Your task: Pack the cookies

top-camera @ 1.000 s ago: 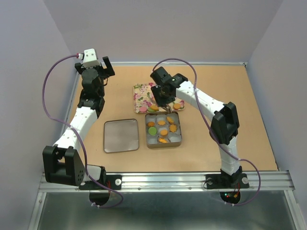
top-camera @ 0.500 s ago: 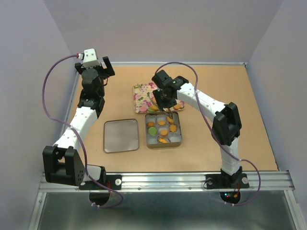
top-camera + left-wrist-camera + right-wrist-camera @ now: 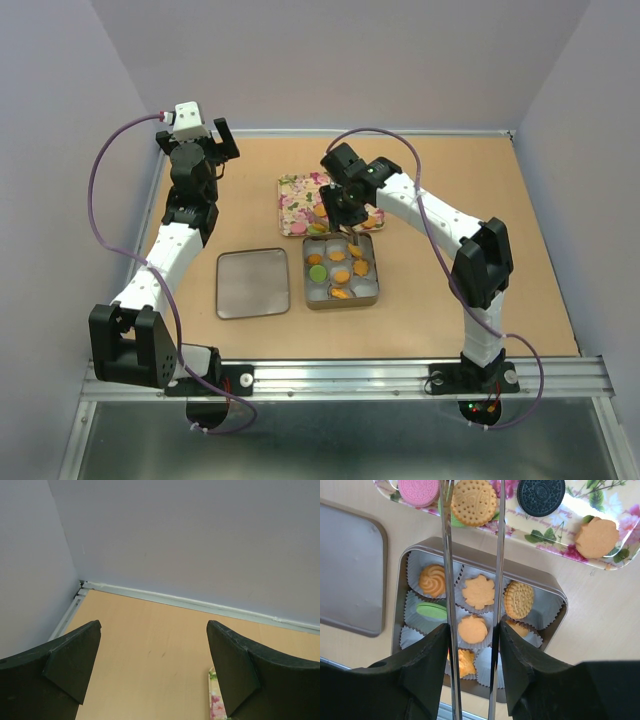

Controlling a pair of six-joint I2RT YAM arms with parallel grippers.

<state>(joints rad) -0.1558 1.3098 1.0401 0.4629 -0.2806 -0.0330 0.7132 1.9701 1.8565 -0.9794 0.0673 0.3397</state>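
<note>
Cookies lie on a floral tray (image 3: 325,200): in the right wrist view a pink one (image 3: 420,491), a round orange one (image 3: 474,501), a dark one (image 3: 540,495) and an orange flower-shaped one (image 3: 596,537). The open tin (image 3: 340,271) holds white paper cups, several with orange cookies (image 3: 478,591) and one with a green cookie (image 3: 432,611). My right gripper (image 3: 472,635) is shut on metal tongs (image 3: 448,580) above the tin's far edge (image 3: 342,208). The tong arms reach over the tray on either side of the round orange cookie. My left gripper (image 3: 222,140) is open and empty (image 3: 152,655) at the far left.
The tin's grey lid (image 3: 252,283) lies flat left of the tin, and it shows at the left of the right wrist view (image 3: 350,570). The enclosure's back wall and left wall stand close to the left gripper. The metal rail (image 3: 340,378) runs along the near edge.
My right arm has shifted slightly to the right with the tongs, staying over the tray and tin. The left arm has not moved.
</note>
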